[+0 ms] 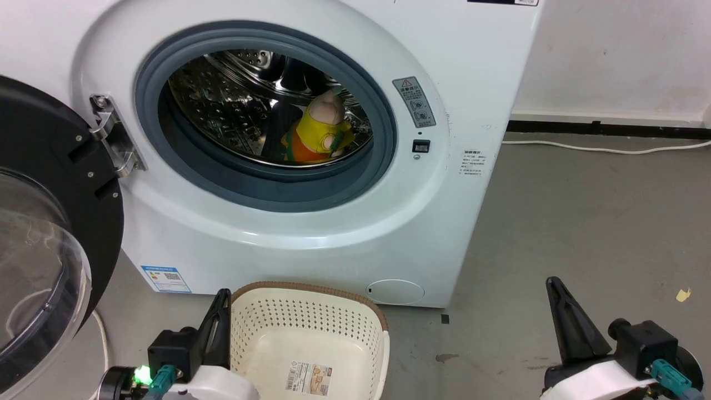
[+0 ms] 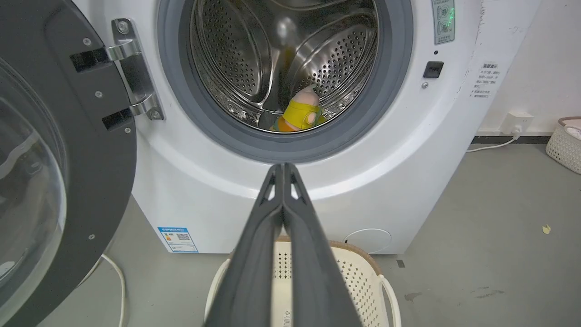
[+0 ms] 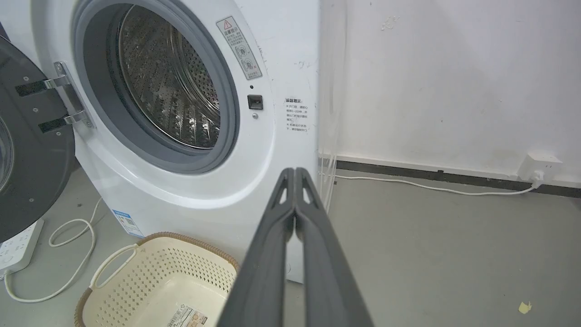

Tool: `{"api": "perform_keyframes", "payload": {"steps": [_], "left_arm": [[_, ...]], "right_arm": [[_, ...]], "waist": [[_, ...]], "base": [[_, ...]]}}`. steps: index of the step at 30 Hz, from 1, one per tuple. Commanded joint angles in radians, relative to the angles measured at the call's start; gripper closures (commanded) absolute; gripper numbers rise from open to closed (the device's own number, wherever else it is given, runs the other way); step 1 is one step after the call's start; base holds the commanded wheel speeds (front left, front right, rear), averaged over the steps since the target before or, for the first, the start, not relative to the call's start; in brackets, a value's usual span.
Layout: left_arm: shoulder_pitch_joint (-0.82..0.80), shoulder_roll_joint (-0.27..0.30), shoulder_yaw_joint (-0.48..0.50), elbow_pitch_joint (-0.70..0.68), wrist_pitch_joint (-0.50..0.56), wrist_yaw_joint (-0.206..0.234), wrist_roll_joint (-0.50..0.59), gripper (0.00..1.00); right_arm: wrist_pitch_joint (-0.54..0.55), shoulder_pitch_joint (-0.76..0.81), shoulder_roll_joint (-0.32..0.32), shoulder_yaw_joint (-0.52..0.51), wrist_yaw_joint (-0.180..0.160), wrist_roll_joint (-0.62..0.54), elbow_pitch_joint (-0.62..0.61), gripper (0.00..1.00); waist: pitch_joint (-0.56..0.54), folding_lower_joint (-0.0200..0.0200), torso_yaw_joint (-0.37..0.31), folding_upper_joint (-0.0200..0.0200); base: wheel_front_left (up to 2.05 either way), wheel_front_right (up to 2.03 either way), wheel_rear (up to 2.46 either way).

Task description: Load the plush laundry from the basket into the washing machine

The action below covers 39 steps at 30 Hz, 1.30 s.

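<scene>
**Plush laundry in the drum, both grippers shut on nothing**

You had the plush laundry [image 1: 319,130] inside the washing machine [image 1: 311,244]. It lay low on the right side of the shiny steel drum [image 1: 233,105], pink head uppermost and yellow top above the orange bottom. It sat behind the grey rubber ring [image 1: 266,191]; whether it touched the ring could not be told. The black-rimmed door [image 1: 55,222] stood swung wide open on its hinge at the machine's left.

The basket [image 1: 311,319] sat on the grey floor [image 1: 555,222] just in front of the machine, below the opening. The label [image 1: 308,378] on its bottom was in plain view.

Your left gripper [image 2: 282,169] was held low by the basket's left rim and pointed at the machine's front below the ring. Its jaws were pressed together with nothing between them. Your right gripper [image 3: 295,172] was well to the right of the basket, over the floor, and aimed toward the machine's right front corner. Its jaws were likewise together on nothing.

A white cable [image 3: 431,185] ran along the foot of the wall to a socket [image 3: 540,165]. A small yellow scrap [image 1: 683,294] lay on the floor to the right.
</scene>
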Motion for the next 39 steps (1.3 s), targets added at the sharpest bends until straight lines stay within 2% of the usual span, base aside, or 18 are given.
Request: {"api": "perform_keyframes", "payload": {"steps": [1, 39], "left_arm": [[-0.01, -0.002, 0.004, -0.008, 0.004, 0.005, 0.01, 1.0], [-0.016, -0.02, 0.034, -0.055, 0.082, 0.011, 0.053, 1.0]], "right_arm": [[0.004, -0.019, 0.0, -0.003, 0.0, -0.008, 0.003, 1.0], [0.082, -0.037, 0.0, -0.018, -0.001, -0.064, 0.005, 1.0]], "waist": [[0.0, 0.0, 0.0, 0.0], [-0.014, 0.0, 0.001, 0.0]], "base": [[0.0, 0.0, 0.0], [0.0, 0.0, 0.0]]}}
